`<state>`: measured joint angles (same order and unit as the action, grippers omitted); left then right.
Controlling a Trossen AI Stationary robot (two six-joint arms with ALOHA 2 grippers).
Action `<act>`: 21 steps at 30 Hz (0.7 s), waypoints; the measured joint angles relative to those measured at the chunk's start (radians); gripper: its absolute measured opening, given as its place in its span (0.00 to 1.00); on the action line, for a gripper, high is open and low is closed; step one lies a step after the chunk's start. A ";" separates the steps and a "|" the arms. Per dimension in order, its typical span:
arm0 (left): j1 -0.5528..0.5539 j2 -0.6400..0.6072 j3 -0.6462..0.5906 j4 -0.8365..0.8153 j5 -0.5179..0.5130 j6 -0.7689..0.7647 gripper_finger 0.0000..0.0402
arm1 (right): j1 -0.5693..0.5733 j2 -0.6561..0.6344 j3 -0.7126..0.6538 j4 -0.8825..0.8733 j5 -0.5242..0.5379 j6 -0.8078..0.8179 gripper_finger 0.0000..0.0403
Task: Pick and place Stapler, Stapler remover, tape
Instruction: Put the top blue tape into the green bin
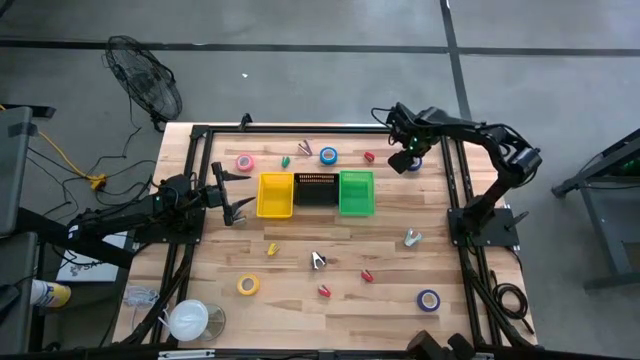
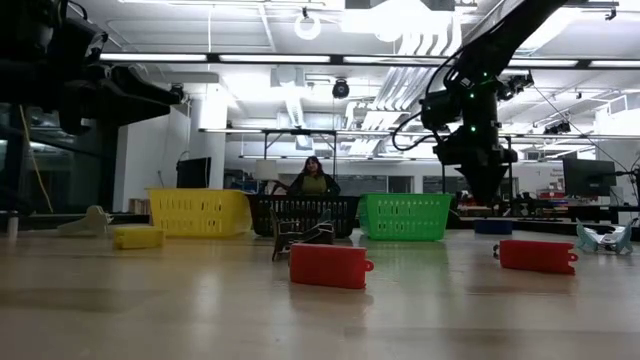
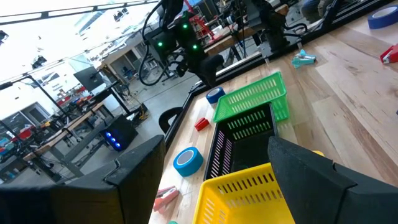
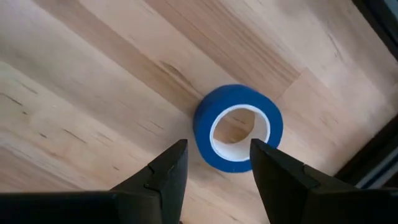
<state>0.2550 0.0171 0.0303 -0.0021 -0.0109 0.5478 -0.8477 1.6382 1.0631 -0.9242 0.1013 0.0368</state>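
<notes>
The surface [image 1: 330, 300] is pale wood with a streaked grain. Three ribbed bins sit in a row: yellow bin [image 1: 276, 194] on the left, black bin [image 1: 315, 187] in the middle, green bin [image 1: 356, 192] on the right. A blue tape roll [image 4: 238, 127] has a white core. Other tape rolls are pink [image 1: 244, 162], yellow [image 1: 247, 285] and purple [image 1: 428, 299]. Red staplers [image 2: 329, 266] lie near.
</notes>
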 joint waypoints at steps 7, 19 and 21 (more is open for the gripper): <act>0.000 0.000 0.000 0.000 0.000 0.000 0.70 | -0.011 0.000 0.000 0.004 -0.030 -0.038 0.41; 0.000 0.000 0.000 0.000 0.000 0.000 0.70 | -0.010 0.088 0.000 0.007 -0.030 0.034 0.41; 0.000 0.000 0.000 0.000 0.000 0.000 0.70 | -0.010 0.107 0.000 0.006 0.001 0.054 0.41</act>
<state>0.2551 0.0170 0.0306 -0.0021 -0.0109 0.5477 -0.8574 1.7450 1.0632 -0.9180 0.1023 0.0905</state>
